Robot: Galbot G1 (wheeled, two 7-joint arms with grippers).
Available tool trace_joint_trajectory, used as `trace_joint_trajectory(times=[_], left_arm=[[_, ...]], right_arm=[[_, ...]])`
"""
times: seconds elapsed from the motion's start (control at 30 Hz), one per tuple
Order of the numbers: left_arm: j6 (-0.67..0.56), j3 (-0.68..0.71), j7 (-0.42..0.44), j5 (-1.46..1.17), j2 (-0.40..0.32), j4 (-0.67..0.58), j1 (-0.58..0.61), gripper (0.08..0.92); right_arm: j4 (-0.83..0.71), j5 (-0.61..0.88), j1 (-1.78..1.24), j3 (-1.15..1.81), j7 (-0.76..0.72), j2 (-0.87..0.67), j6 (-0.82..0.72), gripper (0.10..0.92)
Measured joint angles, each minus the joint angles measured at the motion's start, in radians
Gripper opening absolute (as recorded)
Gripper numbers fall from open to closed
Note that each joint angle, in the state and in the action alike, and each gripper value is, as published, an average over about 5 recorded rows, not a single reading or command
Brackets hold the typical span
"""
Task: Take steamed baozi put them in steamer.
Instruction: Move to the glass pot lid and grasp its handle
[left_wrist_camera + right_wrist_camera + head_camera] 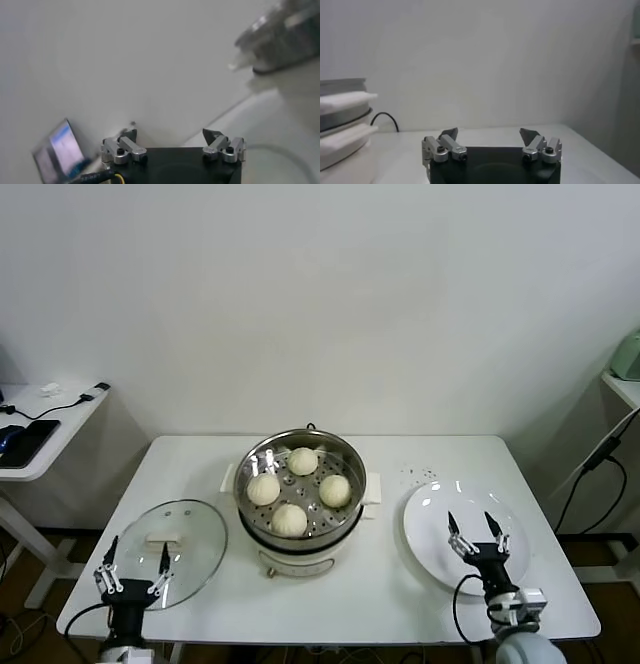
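Nearest the head camera, at the near edge of the bench, the two end effectors are raised and moving. At about 7 o'clock, the left end effector hangs over the near rim of the glass lid with its fingers spread and nothing between them. At about 5 o'clock, the right end effector hovers over the near part of the white plate, likewise released and empty. Both wrist views confirm this: the left end effector and the right end effector each show two fingertips standing well apart with only air between.

At the middle of the bench stands the steamer, a shiny steel basket on a white cooker base. Inside it lie four steamed baozi, at 12, 3, 6 and 9 o'clock on the perforated floor, spaced apart from one another, probably so that steam can pass around each.

The lid lies flat at 8 o'clock, off the steamer, which leaves the basket open from above. The plate at 4 o'clock carries no bun.

Count: two end effectors, four baozi, one steamer, one lid, one plate. With every bun in the basket and none on the plate, the task looks unfinished.
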Motion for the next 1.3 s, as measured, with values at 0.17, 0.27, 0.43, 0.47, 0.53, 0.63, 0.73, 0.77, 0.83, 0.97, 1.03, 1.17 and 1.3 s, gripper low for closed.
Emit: trace_joint_trajectory(times=[0.17,0.27,0.43,0.47,0.53,0.63,0.73,0.77,0.83,0.97,1.03,1.17,1.3], left_arm=[[0.024,-0.01,-0.057,0.245,0.039,0.073,-0.011,0.823],[0.032,-0.01,-0.079,0.364,0.051,0.119,-0.023,0.823],[0.038,-0.01,-0.1,0.49,0.059,0.195,-0.057,0.823],[0.038,-0.01,-0.102,0.508,0.06,0.209,-0.065,0.823],[0.036,-0.008,-0.104,0.538,0.065,0.236,-0.084,0.823],[0.034,-0.002,-0.104,0.572,0.073,0.275,-0.114,0.823],[0.033,0.006,-0.104,0.594,0.082,0.312,-0.147,0.823],[0.033,0.008,-0.105,0.598,0.086,0.323,-0.158,0.823],[0.033,0.014,-0.107,0.604,0.093,0.346,-0.18,0.823],[0.035,0.023,-0.111,0.612,0.104,0.386,-0.223,0.823],[0.037,0.028,-0.111,0.617,0.109,0.405,-0.243,0.823],[0.037,0.036,-0.114,0.626,0.117,0.441,-0.279,0.823],[0.038,0.041,-0.117,0.627,0.126,0.474,-0.305,0.823]], right_arm=[[-0.011,-0.014,-0.008,-0.001,-0.003,0.014,0.003,0.823],[-0.012,-0.025,-0.014,-0.004,-0.007,0.022,0.003,0.823],[-0.013,-0.042,-0.025,-0.006,-0.009,0.031,0.002,0.823],[-0.013,-0.045,-0.027,-0.006,-0.009,0.033,0.002,0.823],[-0.013,-0.05,-0.031,-0.005,-0.01,0.035,0.001,0.823],[-0.012,-0.057,-0.036,-0.002,-0.01,0.039,-0.001,0.823],[-0.007,-0.061,-0.043,0.002,-0.01,0.042,-0.003,0.823],[-0.005,-0.062,-0.046,0.004,-0.01,0.043,-0.004,0.823],[-0.003,-0.064,-0.049,0.007,-0.01,0.046,-0.004,0.823],[-0.002,-0.068,-0.053,0.014,-0.01,0.051,-0.003,0.823],[-0.003,-0.072,-0.055,0.016,-0.01,0.054,-0.003,0.823],[0.0,-0.078,-0.058,0.019,-0.01,0.059,-0.002,0.823],[0.006,-0.086,-0.062,0.02,-0.011,0.062,-0.002,0.823]])
